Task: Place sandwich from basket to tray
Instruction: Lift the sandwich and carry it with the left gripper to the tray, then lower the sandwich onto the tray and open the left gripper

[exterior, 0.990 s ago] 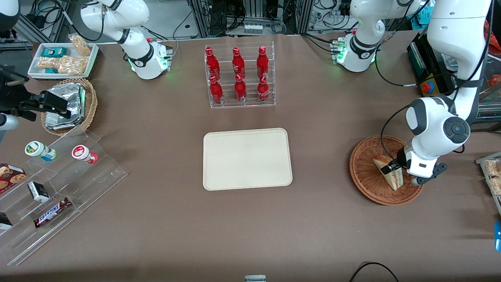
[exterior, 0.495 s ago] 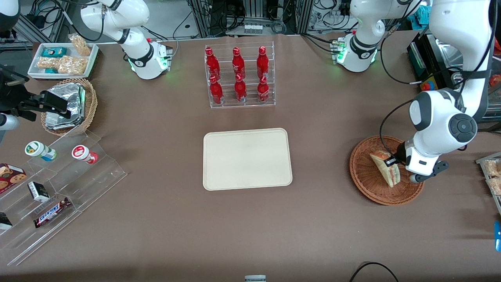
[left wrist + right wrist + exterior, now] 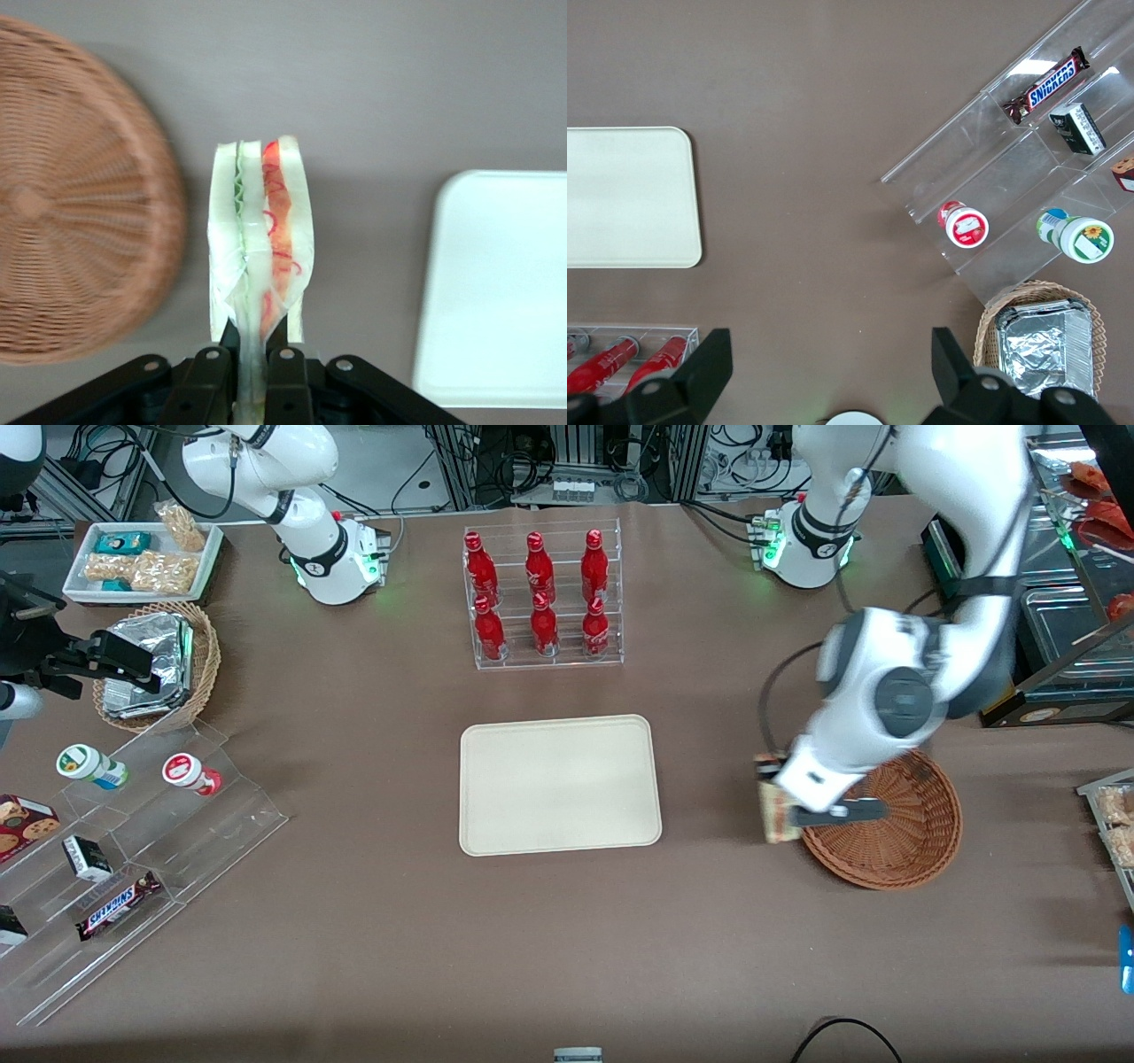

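Brown table surface (image 3: pixel 372 921) w/ cable clutter and racks along the edge farthest from the front cam. One flat cream-beige rectangular tray w/ rounded corners (image 3: pixel 560 784) lies mid-table, nothing on it. One wide shallow reddish-brown woven wicker basket (image 3: pixel 912 837) sits toward the working arm's end, well apart from the tray.

Left arm's black two-finger gripper (image 3: pixel 251 359) hangs above bare table between basket and tray, just off the basket rim. Its fingers (image 3: pixel 209 372) are clamped on one small triangular clear-wrapped sandwich wedge (image 3: pixel 259 239), pale bread w/ green and red filling layers; pinch is at the wedge's narrow end, rest sticks out past the fingertips. Sandwich is off the table, outside the basket, not yet over the tray. Front view shows the same wedge (image 3: pixel 773 810) edge-on beside the arm's white wrist.

Other items, counted:
- 6 red bottles in one clear acrylic rack (image 3: pixel 542 598), farther from front cam than the tray.
- 1 smaller tan wicker basket w/ foil packets (image 3: pixel 159 664), toward parked arm's end.
- 1 white dish of snack packets (image 3: pixel 146 558), near that basket.
- 1 clear stepped display (image 3: pixel 133 850) w/ 2 small round-lidded cups, 1 Snickers bar (image 3: pixel 117 904), a few small boxes.
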